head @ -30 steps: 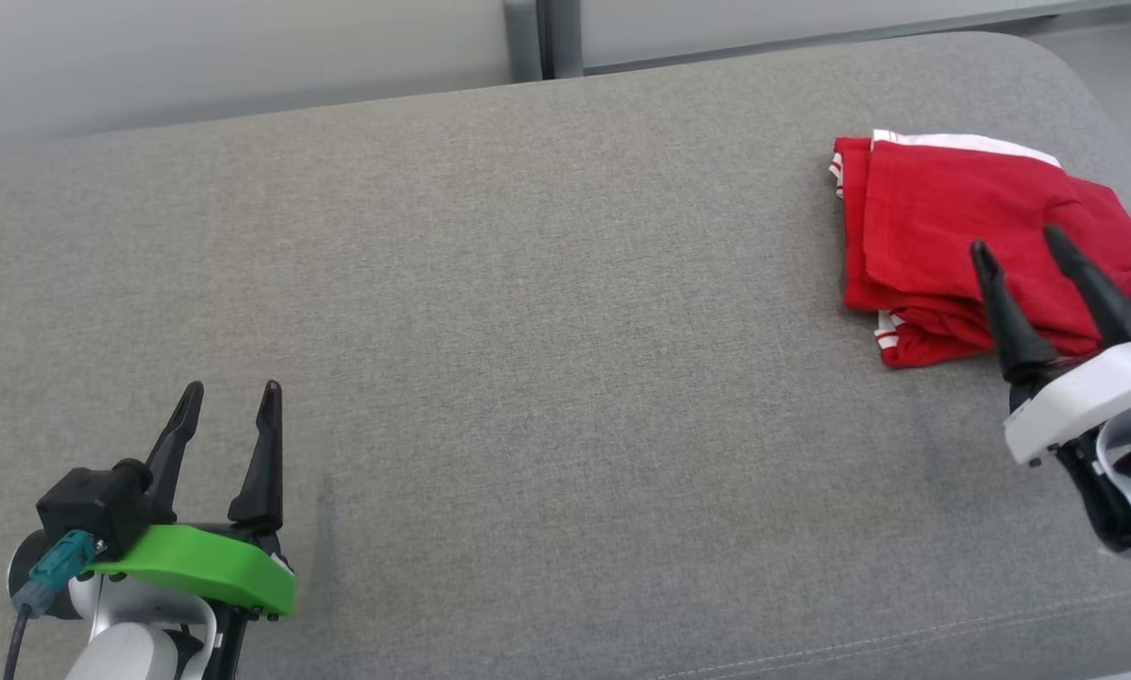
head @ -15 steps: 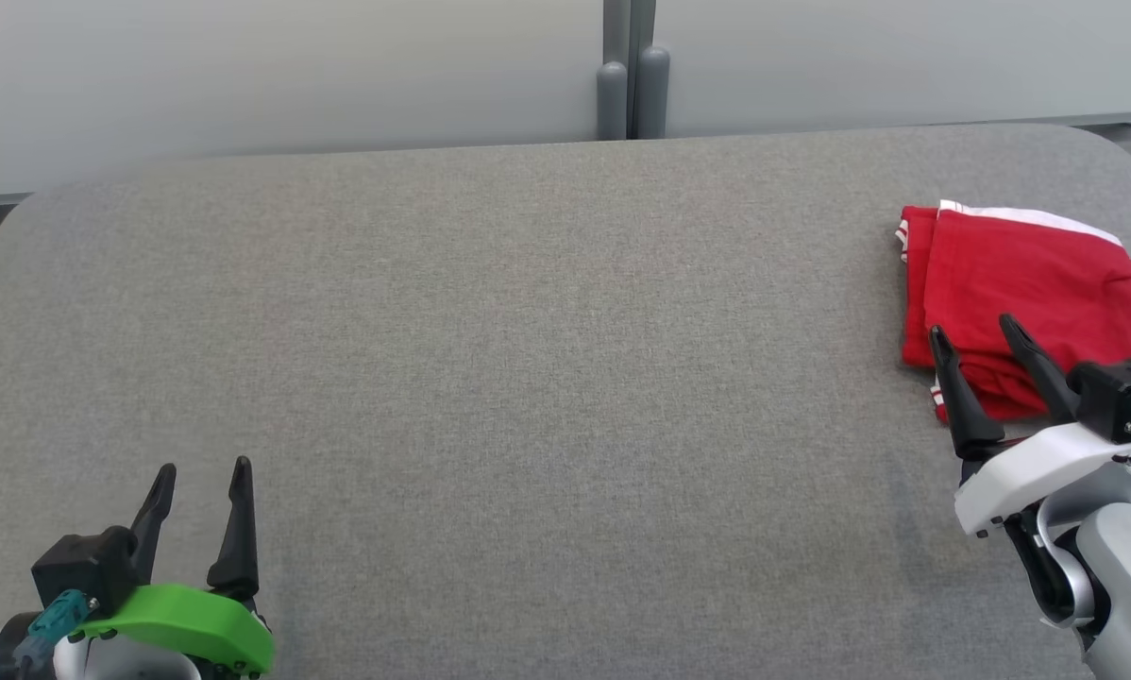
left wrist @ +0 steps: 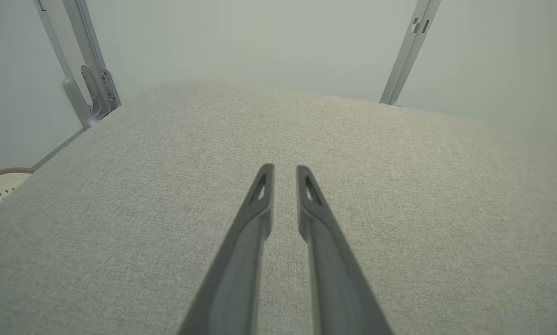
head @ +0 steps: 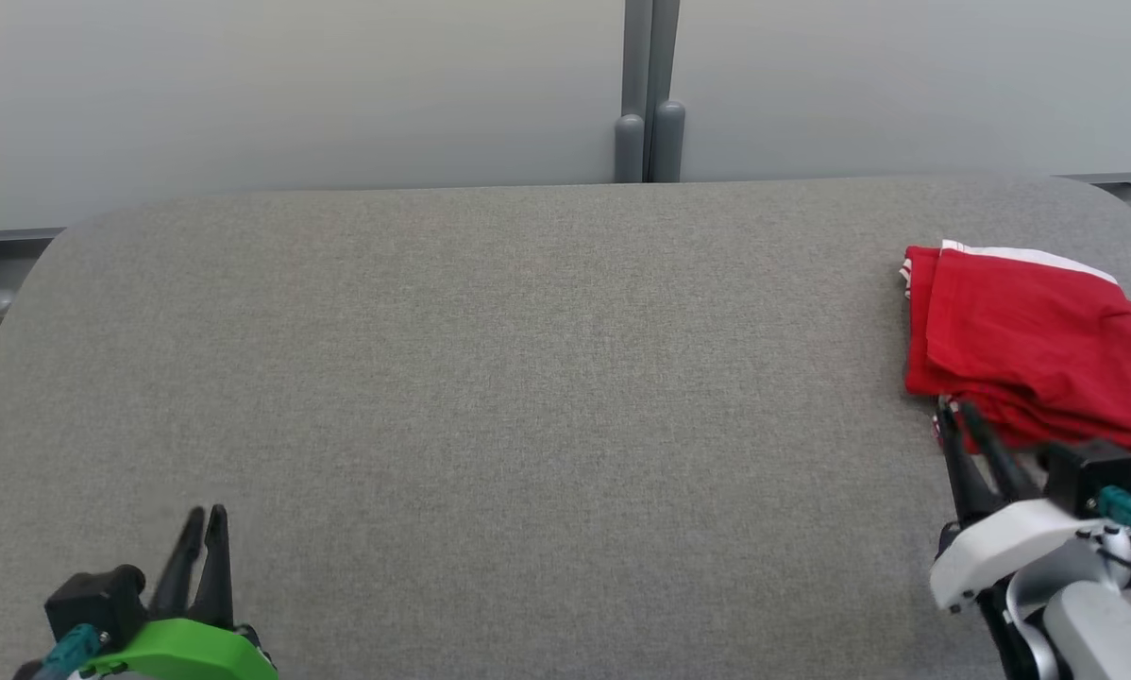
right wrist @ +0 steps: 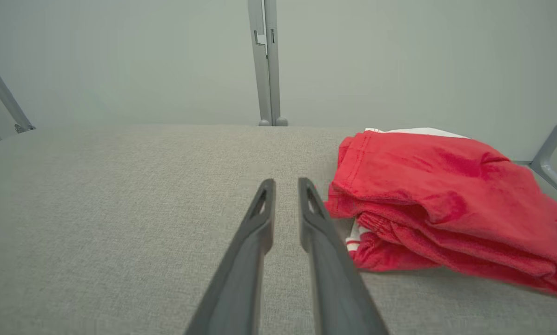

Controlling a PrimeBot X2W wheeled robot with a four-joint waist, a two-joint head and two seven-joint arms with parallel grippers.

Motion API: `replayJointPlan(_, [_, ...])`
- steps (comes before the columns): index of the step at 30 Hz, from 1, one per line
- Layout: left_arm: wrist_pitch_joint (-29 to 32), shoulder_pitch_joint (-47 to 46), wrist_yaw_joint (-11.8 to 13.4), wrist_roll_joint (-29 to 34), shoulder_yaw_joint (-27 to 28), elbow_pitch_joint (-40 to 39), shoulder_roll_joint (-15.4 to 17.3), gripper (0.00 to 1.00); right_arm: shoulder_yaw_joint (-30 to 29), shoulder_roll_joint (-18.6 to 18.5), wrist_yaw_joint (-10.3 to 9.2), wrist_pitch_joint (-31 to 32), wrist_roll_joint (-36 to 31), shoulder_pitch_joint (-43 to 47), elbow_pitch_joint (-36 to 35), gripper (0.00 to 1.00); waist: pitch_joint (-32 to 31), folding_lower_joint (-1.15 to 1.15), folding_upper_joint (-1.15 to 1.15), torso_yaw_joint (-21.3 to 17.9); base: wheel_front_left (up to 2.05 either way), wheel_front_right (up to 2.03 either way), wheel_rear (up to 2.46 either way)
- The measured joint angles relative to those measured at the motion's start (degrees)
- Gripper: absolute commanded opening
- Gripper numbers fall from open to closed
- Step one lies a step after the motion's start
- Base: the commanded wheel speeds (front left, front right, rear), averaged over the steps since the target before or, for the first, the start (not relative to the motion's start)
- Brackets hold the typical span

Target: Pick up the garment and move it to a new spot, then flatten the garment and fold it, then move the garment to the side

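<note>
At the lower right of the head view, the right gripper [head: 954,408] is pointing at the near left corner of the garment [head: 1019,331]. Its two fingers are standing close together, with a slim gap between them and nothing in it. Whether the tips are touching the cloth I cannot tell. At the lower left, the left gripper [head: 205,515] is holding its fingers likewise, narrowly apart and empty, over the grey cushion [head: 528,378]. The garment, red with white trim, is lying folded in a bundle at the cushion's right end, well apart from the left gripper. Behind the cushion, two grey posts [head: 649,142] are standing against a pale wall.
</note>
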Motion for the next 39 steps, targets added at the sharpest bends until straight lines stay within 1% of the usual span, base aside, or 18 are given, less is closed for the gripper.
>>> replayJointPlan(5, [0.0,1.2,0.0,0.0,-1.5,3.0,-2.8,0.00,1.6,3.4,0.01,0.1,0.0,3.5,2.8,0.00,0.0,0.00,0.00,0.0,0.00,0.00,0.00])
replayJointPlan(7, [0.2,1.5,-0.1,-0.3,-1.5,3.4,-3.4,0.00,1.6,4.0,0.10,0.3,0.5,4.3,2.9,0.00,0.0,0.00,0.00,0.0,0.00,0.00,0.00])
replayJointPlan(14, [1.3,1.5,-0.6,-4.6,-0.3,3.3,-3.9,0.00,-0.1,4.7,0.81,1.4,5.1,4.3,2.7,0.00,0.1,0.00,0.00,-0.5,0.00,0.00,0.00])
replayJointPlan(17, [2.0,1.5,-0.9,-6.6,0.3,3.3,-4.0,0.00,-0.9,5.3,1.47,1.7,7.1,4.3,2.6,0.00,0.1,0.00,0.00,-0.7,0.00,0.00,0.00])
replayJointPlan(20, [2.5,1.5,-1.2,-8.0,0.6,3.3,-4.2,0.00,-1.8,5.6,1.54,2.3,8.8,4.2,2.5,0.00,0.2,0.00,0.00,-0.8,0.00,0.00,0.00])
replayJointPlan(22, [2.7,1.5,-1.7,-9.4,1.0,3.3,-4.4,0.00,-2.4,5.8,2.02,2.8,10.0,4.2,2.4,0.00,0.2,0.00,0.00,-0.9,0.00,0.00,0.00])
replayJointPlan(24, [3.1,1.5,-1.9,-10.4,1.4,3.3,-4.7,0.00,-2.9,6.1,2.05,3.2,11.5,4.2,2.4,0.00,0.2,0.00,0.00,-1.1,0.00,0.00,0.00])
replayJointPlan(26, [3.6,1.5,-2.2,-11.4,1.9,3.3,-4.9,0.00,-3.5,6.6,2.54,3.6,12.6,4.2,2.3,0.00,0.2,0.00,0.00,-1.2,0.00,0.00,0.00])
replayJointPlan(28, [4.1,1.4,-2.5,-12.8,2.3,3.3,-5.2,0.00,-4.1,7.0,2.57,4.1,13.9,4.2,2.2,0.00,0.2,0.00,0.00,-1.3,0.00,0.00,0.00])
replayJointPlan(30, [4.4,1.4,-2.7,-14.0,2.5,3.3,-5.5,0.00,-4.6,7.2,3.07,4.5,15.3,4.1,2.2,0.00,0.3,0.00,0.00,-1.4,0.00,0.00,0.00])
replayJointPlan(37, [5.7,1.1,-3.7,-17.9,4.0,3.3,-5.9,0.00,-6.6,8.1,3.80,5.8,19.6,4.0,2.1,0.00,0.3,0.00,0.00,-1.8,0.00,0.00,0.00])
replayJointPlan(38, [6.1,1.0,-3.9,-19.0,4.3,3.3,-6.0,0.00,-7.3,8.5,4.23,6.2,20.9,4.0,2.1,0.00,0.4,0.00,0.00,-1.9,0.00,0.00,0.00])
replayJointPlan(39, [6.2,0.9,-4.2,-19.7,4.4,3.3,-6.1,0.00,-7.5,8.7,4.26,6.4,21.7,4.0,2.0,0.00,0.4,0.00,0.00,-1.9,0.00,0.00,0.00])
